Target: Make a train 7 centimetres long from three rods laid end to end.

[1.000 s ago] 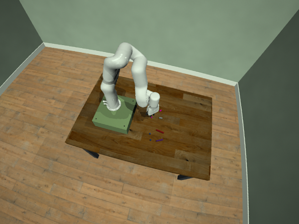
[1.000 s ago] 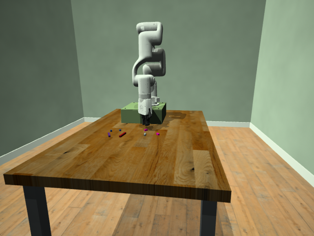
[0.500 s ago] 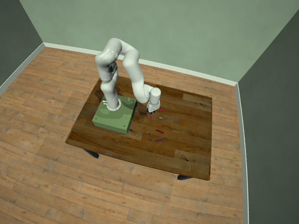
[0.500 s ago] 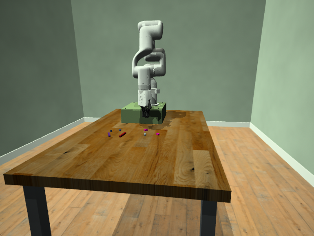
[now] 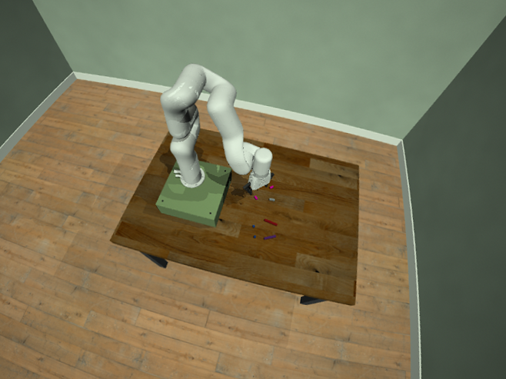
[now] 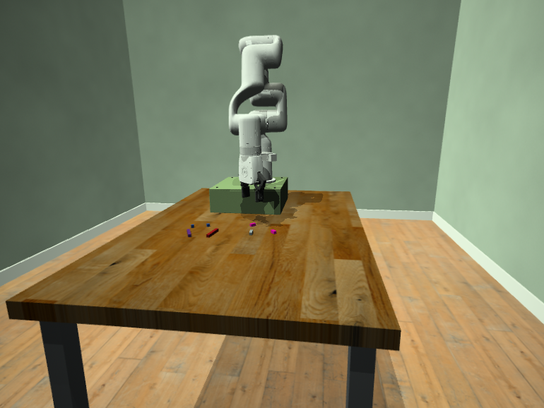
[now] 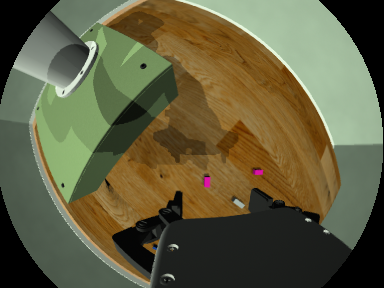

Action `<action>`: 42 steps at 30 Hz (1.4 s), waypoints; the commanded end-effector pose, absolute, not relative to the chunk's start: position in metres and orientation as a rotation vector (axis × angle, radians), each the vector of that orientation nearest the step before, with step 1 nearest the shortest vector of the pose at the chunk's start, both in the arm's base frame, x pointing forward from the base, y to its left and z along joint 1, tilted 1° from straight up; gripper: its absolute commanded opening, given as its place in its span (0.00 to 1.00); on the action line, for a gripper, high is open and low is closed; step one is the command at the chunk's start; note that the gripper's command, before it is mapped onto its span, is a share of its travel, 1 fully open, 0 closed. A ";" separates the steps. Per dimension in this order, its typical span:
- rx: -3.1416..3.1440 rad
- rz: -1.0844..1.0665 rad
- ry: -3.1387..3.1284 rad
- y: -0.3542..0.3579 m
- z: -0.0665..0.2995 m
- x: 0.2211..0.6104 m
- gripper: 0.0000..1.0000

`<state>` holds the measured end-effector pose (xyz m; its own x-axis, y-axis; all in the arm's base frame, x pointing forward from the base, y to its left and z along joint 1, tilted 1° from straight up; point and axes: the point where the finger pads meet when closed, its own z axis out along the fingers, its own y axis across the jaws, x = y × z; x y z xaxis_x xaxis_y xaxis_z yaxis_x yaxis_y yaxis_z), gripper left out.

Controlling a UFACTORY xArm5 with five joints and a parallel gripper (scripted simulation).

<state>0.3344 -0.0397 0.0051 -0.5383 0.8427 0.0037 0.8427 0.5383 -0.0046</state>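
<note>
My gripper is open and empty, raised well above the table just in front of the green base; it also shows in the exterior view and the wrist view. A magenta rod lies flat on the table below the fingers. A short grey rod lies a little to its right, apart from it. A second magenta rod lies further back. None of these three touch.
A red rod, a purple rod and two blue rods lie nearer the table's front, apart from one another. The green arm base stands to the left.
</note>
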 end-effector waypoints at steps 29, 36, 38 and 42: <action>-0.451 0.001 -3.104 -0.009 -0.003 0.381 1.00; 0.027 0.000 -3.136 0.007 -0.008 0.399 1.00; 0.095 0.000 -3.134 0.010 -0.009 0.402 1.00; 0.366 -0.001 -3.114 0.019 -0.013 0.411 1.00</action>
